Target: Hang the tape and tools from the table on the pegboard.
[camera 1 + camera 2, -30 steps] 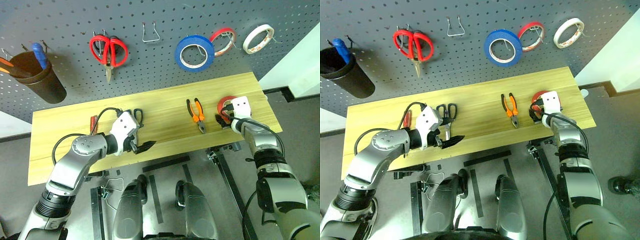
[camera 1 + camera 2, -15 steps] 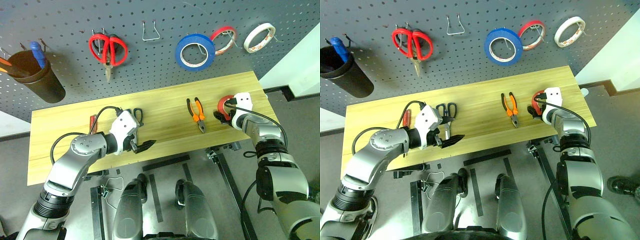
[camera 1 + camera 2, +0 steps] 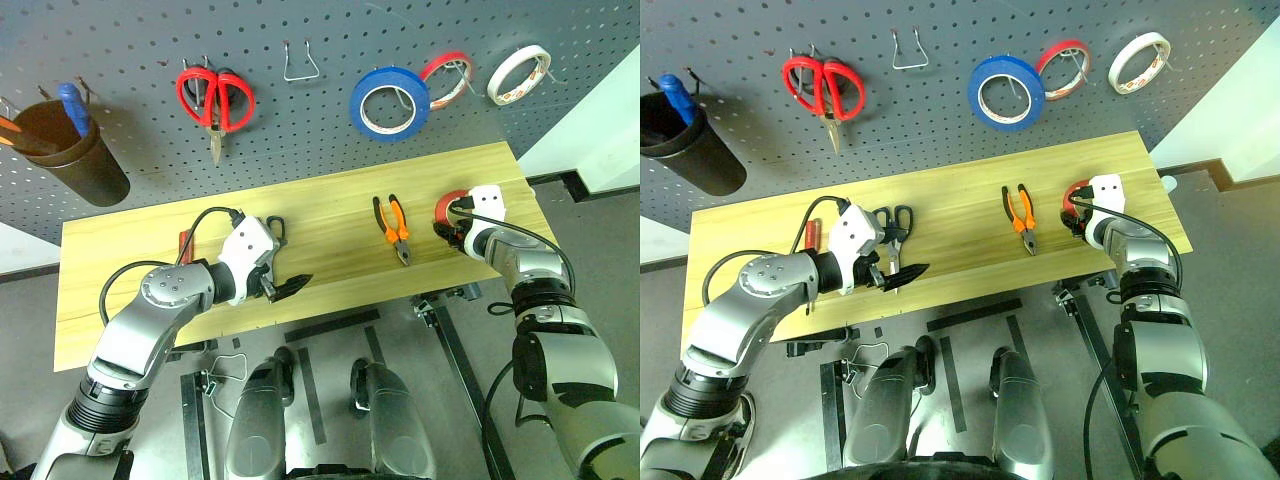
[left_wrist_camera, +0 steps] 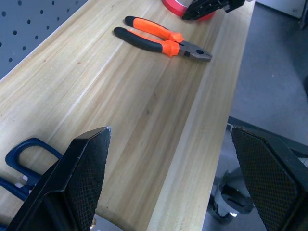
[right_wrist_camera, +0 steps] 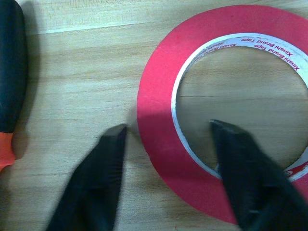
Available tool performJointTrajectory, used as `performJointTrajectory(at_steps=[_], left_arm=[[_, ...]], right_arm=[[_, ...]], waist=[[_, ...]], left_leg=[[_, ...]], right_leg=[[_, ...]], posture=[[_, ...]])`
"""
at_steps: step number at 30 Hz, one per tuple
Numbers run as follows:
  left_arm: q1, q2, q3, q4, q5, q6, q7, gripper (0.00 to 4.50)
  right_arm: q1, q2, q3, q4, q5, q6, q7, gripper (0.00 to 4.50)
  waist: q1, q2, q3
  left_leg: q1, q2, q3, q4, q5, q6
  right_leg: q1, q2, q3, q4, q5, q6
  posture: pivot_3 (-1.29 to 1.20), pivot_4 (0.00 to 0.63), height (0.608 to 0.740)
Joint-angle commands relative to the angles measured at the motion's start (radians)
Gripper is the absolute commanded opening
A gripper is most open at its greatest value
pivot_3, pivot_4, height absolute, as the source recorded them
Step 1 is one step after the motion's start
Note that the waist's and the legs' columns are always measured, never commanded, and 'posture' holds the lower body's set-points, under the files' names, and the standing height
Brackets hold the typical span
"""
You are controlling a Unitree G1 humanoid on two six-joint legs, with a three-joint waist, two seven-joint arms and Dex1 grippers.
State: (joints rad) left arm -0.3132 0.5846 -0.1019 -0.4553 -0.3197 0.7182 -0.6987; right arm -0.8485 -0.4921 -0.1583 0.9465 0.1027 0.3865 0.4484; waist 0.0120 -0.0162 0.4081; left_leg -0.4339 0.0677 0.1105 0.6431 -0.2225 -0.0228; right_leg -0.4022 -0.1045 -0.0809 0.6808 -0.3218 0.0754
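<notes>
Red tape point(image 5: 163, 144) lies flat on the light wood worktop point(image 3: 320, 215) near its right end, and your right pincer point(image 5: 168, 144) is on it now: one finger stands outside the roll's wall and the other inside the pale core, straddling the wall. The fingers look blurred and partly closed, with a gap showing on either side of the wall, so I judge the grip is not yet made. That makes picking up the tape the step in hand.

Your left pincer point(image 4: 168, 144) hangs wide open and empty above the front edge of the worktop, just beside the dark-handled scissors point(image 3: 277, 232). The orange-and-black pliers point(image 3: 393, 229) lie between the two arms, and the red-handled screwdriver point(image 3: 186, 245) lies behind the left forearm; all three tools are untouched on the worktop.

Next, you need to pinch the wall of the roll firmly, lift it clear of the wood, and carry it up to the pegboard point(image 3: 300, 110). Pick a free wire hook there; the one point(image 3: 300, 64) between the red scissors point(image 3: 215, 100) and the blue roll point(image 3: 389, 103) looks bare. Tilt the roll so its core slips over the hook.
</notes>
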Motion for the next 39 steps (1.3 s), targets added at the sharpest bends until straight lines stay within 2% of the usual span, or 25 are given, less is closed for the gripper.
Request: performJointTrajectory(at_steps=[1,4,10,16,22,29,34,39], left_arm=[[-0.014,0.007,0.020,-0.034,-0.016,-0.006,-0.001,4.17],[-0.024,0.006,0.017,-0.018,-0.013,-0.015,-0.001,4.17],[-0.036,-0.002,0.007,-0.005,-0.010,-0.030,-0.001,4.17],[-0.087,-0.027,0.002,0.030,-0.019,-0.057,-0.008,4.17],[-0.125,-0.061,-0.019,0.128,0.010,-0.149,-0.023,4.17],[-0.185,-0.104,-0.022,0.212,0.022,-0.233,-0.039,4.17],[-0.204,-0.137,0.032,0.225,-0.010,-0.334,-0.053,4.17],[-0.200,-0.163,0.066,0.232,-0.043,-0.399,-0.075,4.17]], right_arm=[[0.017,-0.003,-0.005,0.006,0.003,0.007,-0.004,1.22],[0.019,-0.004,-0.007,0.004,0.002,0.000,-0.008,0.72],[0.048,0.000,-0.013,-0.043,0.009,0.000,-0.014,0.72],[0.263,-0.001,-0.055,-0.446,0.060,0.083,-0.046,0.72],[0.480,0.005,-0.127,-0.733,0.101,0.098,-0.108,0.71],[0.688,0.013,-0.219,-1.080,0.258,0.033,0.012,0.71],[0.680,0.040,-0.317,-1.234,0.422,0.000,0.024,0.71],[0.629,0.037,-0.308,-1.238,0.449,-0.044,0.029,0.71]], waist=[[0.001,0.000,0.000],[0.000,0.000,0.000],[0.001,0.000,0.000],[0.009,0.000,0.000],[0.026,0.002,-0.004],[0.027,0.001,-0.033],[0.024,0.000,-0.065],[0.026,-0.001,-0.087]], left_leg=[[0.000,0.000,0.000,0.000,0.000,0.000],[0.000,0.000,0.000,0.000,0.000,0.000],[0.000,0.000,0.000,-0.001,0.000,0.000],[-0.010,-0.001,-0.002,0.000,0.001,-0.001],[-0.011,-0.001,-0.001,0.001,0.001,-0.001],[-0.013,-0.003,0.000,0.002,0.001,-0.002],[-0.013,-0.003,0.000,0.003,0.001,-0.002],[-0.011,-0.003,-0.001,0.004,0.002,-0.003]], right_leg=[[0.000,0.000,0.000,0.000,0.000,0.000],[0.000,0.000,0.000,0.000,0.000,0.000],[0.000,0.000,0.000,-0.001,0.000,0.000],[-0.008,0.000,-0.003,-0.001,0.000,0.001],[-0.008,0.000,-0.004,-0.002,0.000,0.002],[-0.008,0.001,-0.005,-0.003,0.001,0.003],[-0.008,0.002,-0.005,-0.003,0.002,0.004],[-0.005,0.003,-0.006,-0.003,0.002,0.004]], posture=[[0.09,0.437,0.740],[0.09,0.428,0.740],[0.09,0.407,0.740],[0.08,0.358,0.740],[0.05,0.288,0.740],[0.04,0.221,0.740],[0.05,0.199,0.740],[0.05,0.197,0.740]])
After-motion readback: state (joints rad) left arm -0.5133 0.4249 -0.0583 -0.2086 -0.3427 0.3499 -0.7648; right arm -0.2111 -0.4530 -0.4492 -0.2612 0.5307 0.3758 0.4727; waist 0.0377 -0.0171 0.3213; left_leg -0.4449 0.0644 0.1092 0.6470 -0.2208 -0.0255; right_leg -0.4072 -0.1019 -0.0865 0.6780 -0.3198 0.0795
